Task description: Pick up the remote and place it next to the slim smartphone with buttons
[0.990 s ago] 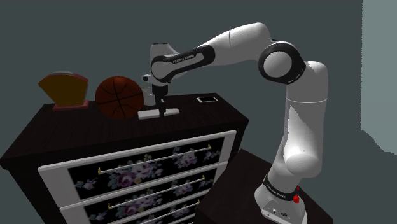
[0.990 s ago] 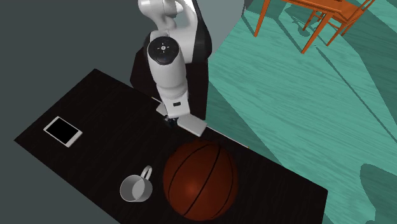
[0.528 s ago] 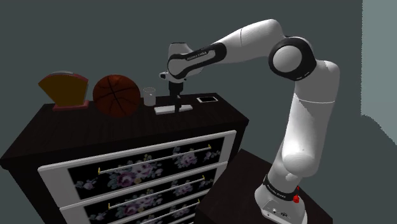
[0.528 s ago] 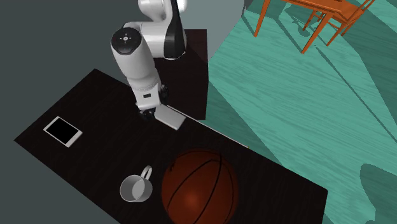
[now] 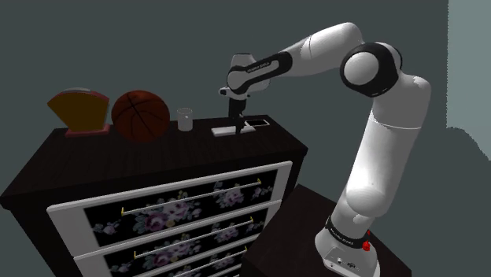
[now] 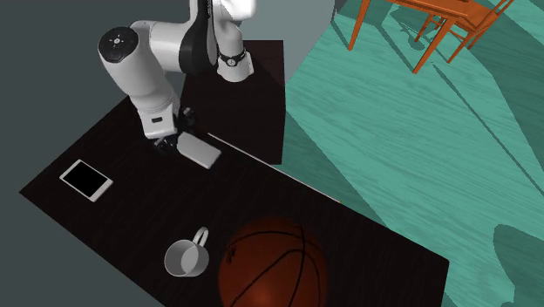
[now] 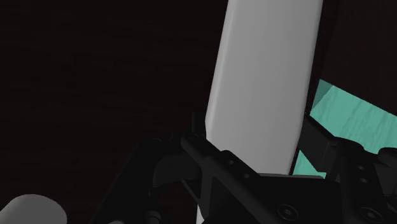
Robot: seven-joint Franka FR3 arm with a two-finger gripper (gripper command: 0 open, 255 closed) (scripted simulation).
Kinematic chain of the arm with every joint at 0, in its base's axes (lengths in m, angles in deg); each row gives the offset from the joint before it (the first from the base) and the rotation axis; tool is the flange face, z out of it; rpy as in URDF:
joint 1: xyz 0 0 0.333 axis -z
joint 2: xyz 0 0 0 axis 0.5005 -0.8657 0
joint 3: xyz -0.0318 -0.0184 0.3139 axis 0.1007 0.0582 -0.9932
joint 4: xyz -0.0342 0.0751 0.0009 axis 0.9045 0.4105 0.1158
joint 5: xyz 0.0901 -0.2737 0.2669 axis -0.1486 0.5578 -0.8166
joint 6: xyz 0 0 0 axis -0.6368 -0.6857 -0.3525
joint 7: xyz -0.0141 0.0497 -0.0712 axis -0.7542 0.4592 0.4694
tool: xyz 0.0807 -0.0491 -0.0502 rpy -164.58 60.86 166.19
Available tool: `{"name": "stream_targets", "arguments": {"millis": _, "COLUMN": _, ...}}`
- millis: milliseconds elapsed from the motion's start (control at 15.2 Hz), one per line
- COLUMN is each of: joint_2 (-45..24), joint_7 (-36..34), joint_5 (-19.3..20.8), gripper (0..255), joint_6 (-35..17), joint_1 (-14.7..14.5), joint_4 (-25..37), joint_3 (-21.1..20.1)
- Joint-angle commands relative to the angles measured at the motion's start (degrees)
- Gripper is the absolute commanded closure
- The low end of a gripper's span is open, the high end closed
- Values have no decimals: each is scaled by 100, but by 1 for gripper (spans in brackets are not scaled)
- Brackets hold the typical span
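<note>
The arm [image 5: 315,55] stretches level from its raised elbow, wrist bent down over the dark dresser top [image 5: 157,153]. The claw [image 5: 236,126] pinches one end of the grey remote [image 5: 223,131]. The smartphone [image 5: 256,123] lies near the claw's opposite side.

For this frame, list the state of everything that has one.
gripper: shut on the remote
remote: held by one end, level, apart from the smartphone
smartphone: flat, screen up, dark
mug: upright, empty
basketball: sitting on the dresser top
dresser drawers: shut
</note>
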Motion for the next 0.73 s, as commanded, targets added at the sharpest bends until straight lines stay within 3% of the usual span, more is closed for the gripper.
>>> {"name": "stream_targets", "arguments": {"millis": 0, "joint_2": 62, "joint_7": 262, "joint_5": -6, "gripper": 255, "joint_6": -30, "joint_1": 139, "joint_4": -95, "joint_3": 111}}
{"name": "stream_targets", "arguments": {"millis": 660, "joint_2": 58, "joint_7": 1620, "joint_5": -67, "gripper": 255, "joint_6": 0, "joint_1": 875, "joint_4": -86, "joint_3": 707}}
